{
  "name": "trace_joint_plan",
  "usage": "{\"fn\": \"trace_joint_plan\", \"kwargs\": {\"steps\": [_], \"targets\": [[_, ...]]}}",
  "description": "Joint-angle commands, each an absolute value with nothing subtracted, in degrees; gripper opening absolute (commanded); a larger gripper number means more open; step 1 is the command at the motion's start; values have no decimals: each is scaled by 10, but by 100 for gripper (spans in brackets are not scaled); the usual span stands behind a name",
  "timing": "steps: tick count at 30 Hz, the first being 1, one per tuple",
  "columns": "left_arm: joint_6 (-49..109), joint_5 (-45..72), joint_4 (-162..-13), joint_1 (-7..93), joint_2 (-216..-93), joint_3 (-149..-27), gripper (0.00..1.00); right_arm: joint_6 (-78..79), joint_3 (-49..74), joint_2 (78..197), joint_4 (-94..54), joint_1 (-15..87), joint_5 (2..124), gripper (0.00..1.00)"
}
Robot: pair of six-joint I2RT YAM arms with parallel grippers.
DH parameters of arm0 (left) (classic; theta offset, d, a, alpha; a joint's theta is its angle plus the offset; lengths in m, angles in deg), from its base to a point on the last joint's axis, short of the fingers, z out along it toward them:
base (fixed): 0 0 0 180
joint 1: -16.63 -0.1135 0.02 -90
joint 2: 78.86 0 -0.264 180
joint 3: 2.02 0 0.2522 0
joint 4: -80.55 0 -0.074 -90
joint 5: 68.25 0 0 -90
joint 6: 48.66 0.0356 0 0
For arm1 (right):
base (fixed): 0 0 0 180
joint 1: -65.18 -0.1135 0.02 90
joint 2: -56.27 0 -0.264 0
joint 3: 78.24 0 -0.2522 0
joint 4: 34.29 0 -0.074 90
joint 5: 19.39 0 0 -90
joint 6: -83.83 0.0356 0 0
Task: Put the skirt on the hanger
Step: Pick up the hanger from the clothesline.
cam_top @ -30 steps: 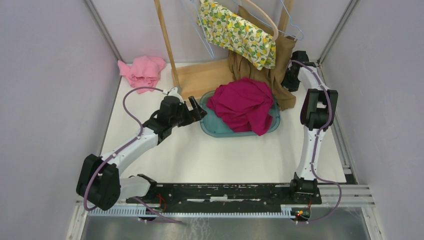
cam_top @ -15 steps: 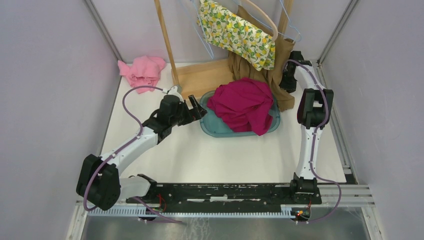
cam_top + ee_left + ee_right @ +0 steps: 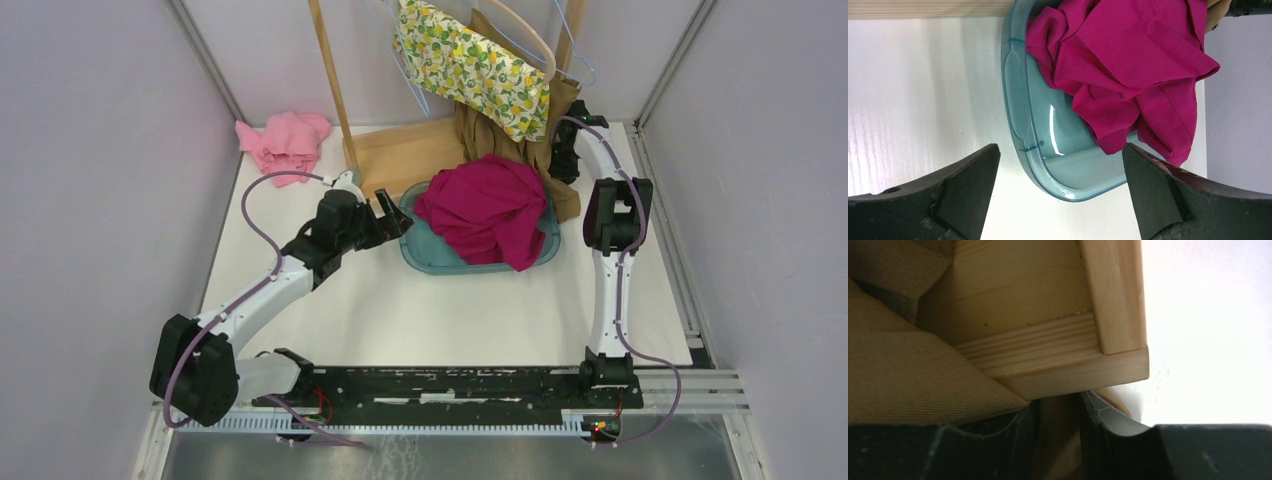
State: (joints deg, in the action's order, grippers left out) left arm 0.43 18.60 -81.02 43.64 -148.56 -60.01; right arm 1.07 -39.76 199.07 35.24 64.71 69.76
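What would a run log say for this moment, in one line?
left gripper: open, at teal basin rim | right gripper: tan skirt fabric between jaws, by wooden rack base, grip unconfirmed

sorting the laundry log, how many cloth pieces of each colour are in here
pink cloth: 1
magenta garment: 1
lemon-print garment: 1
tan garment: 1
total: 4

Crumpled magenta garment [image 3: 1128,65] in a teal tub [image 3: 1020,115] on white table [image 3: 923,90], beyond two wide-apart dark fingers [image 3: 963,185].
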Motion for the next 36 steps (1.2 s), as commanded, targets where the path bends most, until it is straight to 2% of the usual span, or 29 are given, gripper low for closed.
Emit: {"fn": "trace_joint_plan", "kwargs": {"steps": [1,6,11,14,22,25,36], "targets": [[11,189,-810,434,-1466,-613,99,17,-375,2046,311,635,759,36],[11,186,-811,434,-1465,-610,99,20,-322,1999,303,634,768,30],[6,182,-817,435,-1458,-600,99,19,-300,1970,340,633,769,16],[1,178,-820,435,-1452,-594,99,23,-250,1938,334,631,765,14],[-2,174,-825,435,-1434,-579,99,30,-111,1855,296,630,761,12],[-6,169,-833,435,-1434,-573,99,31,-68,1833,286,629,756,6],[-5,162,-847,436,-1441,-567,99,35,59,1741,248,622,757,7]]}}
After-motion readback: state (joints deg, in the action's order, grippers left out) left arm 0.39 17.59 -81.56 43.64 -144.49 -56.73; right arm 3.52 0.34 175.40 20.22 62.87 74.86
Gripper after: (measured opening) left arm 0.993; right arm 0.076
